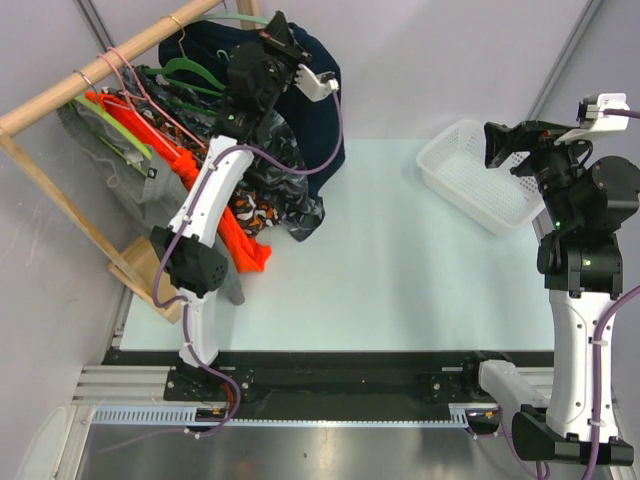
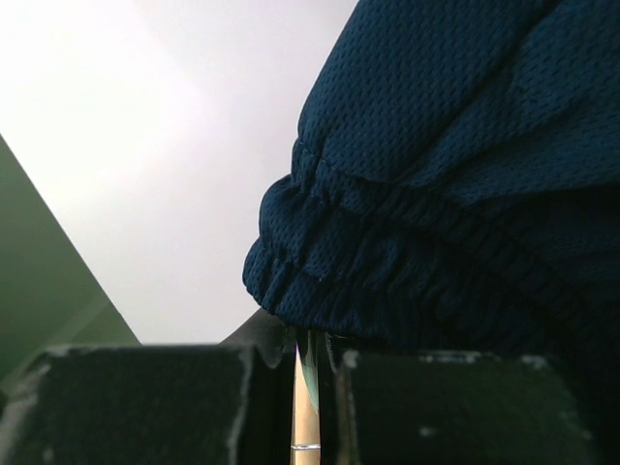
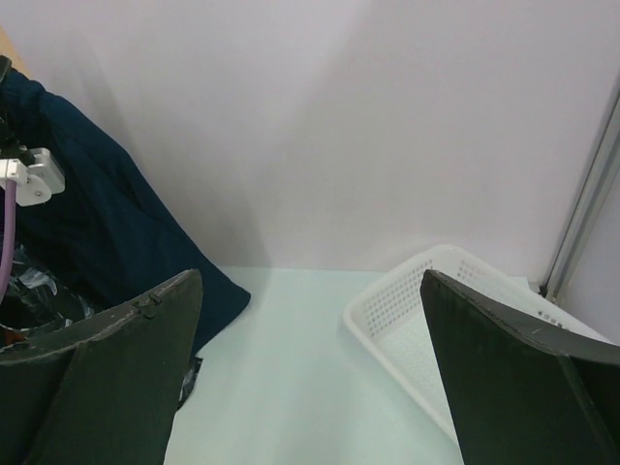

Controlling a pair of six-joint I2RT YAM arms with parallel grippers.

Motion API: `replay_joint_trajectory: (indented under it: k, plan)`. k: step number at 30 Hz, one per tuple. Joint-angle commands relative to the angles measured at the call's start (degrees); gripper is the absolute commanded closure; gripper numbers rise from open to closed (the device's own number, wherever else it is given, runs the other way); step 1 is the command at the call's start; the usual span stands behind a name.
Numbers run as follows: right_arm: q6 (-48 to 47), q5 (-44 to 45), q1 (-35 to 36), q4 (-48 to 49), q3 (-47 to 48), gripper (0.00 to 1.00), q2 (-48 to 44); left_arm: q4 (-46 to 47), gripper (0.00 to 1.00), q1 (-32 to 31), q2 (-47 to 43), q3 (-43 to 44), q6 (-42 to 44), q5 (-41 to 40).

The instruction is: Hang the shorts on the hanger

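Overhead, the left gripper is clamped shut up by the rack against the shorts, which its wrist view shows bunched just above the closed fingers, while the right gripper gapes wide, well apart from them.

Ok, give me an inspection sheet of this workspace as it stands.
Surface: pale green table, no spills seen.
Job's things: navy shorts draped up at the rack; the pale green bar at their top looks like the hanger.
Clutter: white basket; orange garment and patterned garment by the rack.
Grippers: left gripper shut on the hanger; right gripper open, holding nothing.
Cables: purple cable loops beside the shorts.
Surroundings: wooden rack with other hangers; plain walls.
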Motion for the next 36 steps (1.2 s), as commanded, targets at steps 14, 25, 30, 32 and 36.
replay_joint_trajectory:
  k: [14,25,30,32,36]
  plan:
    - [-0.11,-1.55,-0.27,0.78,1.92,0.0,-0.47,2.73,0.76,2.35,-6.87,-8.02,-0.43,1.2]
    - [0.77,-2.16,-0.27,-0.45,1.84,0.0,-0.38,5.82,0.21,-2.21,-18.3,-24.66,0.0,-0.2]
    - [0.69,-2.43,-0.27,-0.8,1.84,0.0,-0.55,3.28,0.08,-4.68,-21.99,-26.87,0.18,-3.72]
    - [0.86,-2.6,-0.27,-1.06,1.84,0.0,-0.47,2.92,0.02,-6.17,-23.75,-27.74,0.1,-5.03]
    - [0.86,-3.3,-0.27,-2.99,1.66,0.0,-0.29,1.26,0.0,-10.29,-25.42,-27.58,-3.32,-10.04]
